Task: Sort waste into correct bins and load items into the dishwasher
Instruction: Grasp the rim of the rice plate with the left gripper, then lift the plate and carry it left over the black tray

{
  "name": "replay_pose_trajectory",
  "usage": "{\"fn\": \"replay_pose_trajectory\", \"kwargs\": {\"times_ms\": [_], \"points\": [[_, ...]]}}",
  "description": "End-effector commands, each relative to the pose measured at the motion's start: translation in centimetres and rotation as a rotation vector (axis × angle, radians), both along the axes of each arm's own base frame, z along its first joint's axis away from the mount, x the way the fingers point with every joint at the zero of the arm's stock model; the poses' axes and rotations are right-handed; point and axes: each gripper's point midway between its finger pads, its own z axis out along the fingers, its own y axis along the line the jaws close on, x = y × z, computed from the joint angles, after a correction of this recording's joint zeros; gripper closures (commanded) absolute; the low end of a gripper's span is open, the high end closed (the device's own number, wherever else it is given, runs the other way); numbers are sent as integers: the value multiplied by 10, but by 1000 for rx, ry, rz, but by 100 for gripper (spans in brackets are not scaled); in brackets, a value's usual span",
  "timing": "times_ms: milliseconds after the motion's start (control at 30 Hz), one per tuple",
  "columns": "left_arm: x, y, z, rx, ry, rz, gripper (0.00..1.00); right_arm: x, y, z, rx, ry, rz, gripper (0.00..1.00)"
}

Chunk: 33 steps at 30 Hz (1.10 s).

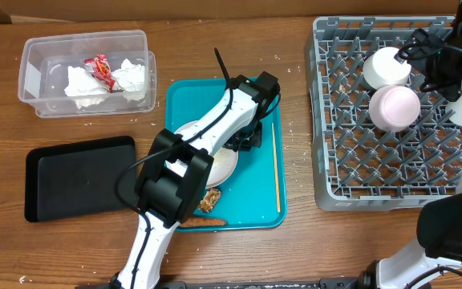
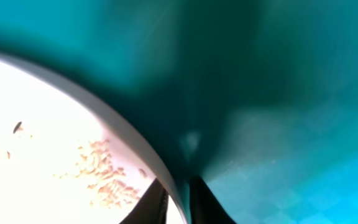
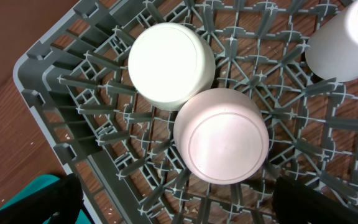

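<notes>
Teal tray [image 1: 184,98], left hand [image 2: 179,200] pinching white plate [image 2: 42,124] rim, bare table beside

The table [image 1: 295,24] is matt brown wood with visible grain. At 10 o'clock, the tub [image 1: 29,76] is clear glossy plastic. Its napkins [image 1: 79,80] are crumpled paper and the wrapper [image 1: 101,66] is crinkled and shiny. The black tray [image 1: 79,177] looks matt, the teal tray [image 1: 184,96] smooth plastic. The plate [image 2: 42,112] is glossy white and the stick [image 1: 277,168] pale wood. At 3 o'clock, the rack [image 1: 321,120] is matt grey plastic and the bowl [image 3: 222,137] is smooth.
</notes>
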Motion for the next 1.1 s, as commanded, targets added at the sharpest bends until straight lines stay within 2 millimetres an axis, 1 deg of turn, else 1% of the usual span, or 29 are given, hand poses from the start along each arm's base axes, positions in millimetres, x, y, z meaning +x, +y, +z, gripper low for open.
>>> {"fn": "replay_pose_trajectory", "kwargs": {"times_ms": [0, 100, 200, 333, 467, 667, 700, 900, 1067], "points": [[-7, 4, -9, 33, 25, 4, 91, 0, 1, 13, -4, -36, -3, 0], [-8, 5, -6, 39, 31, 5, 96, 0, 1, 13, -4, -36, -3, 0], [-8, 8, -2, 54, 32, 5, 96, 0, 1, 13, -4, -36, -3, 0], [-7, 16, 8, 103, 23, 32, 96, 0, 1, 13, -5, -36, -3, 0], [-8, 18, 18, 118, 26, 43, 96, 0, 1, 13, -4, -36, -3, 0], [0, 35, 45, 222, -32, 94, 96, 0, 1, 13, -4, -36, -3, 0], [2, 35, 52, 229, -44, 97, 96, 0, 1, 13, -4, -36, -3, 0], [10, 34, 76, 224, -82, 115, 96, 0, 1, 13, -5, -36, -3, 0], [7, 50, 96, 297, -108, 183, 96, 0, 1, 13, -5, -36, -3, 0]]}}
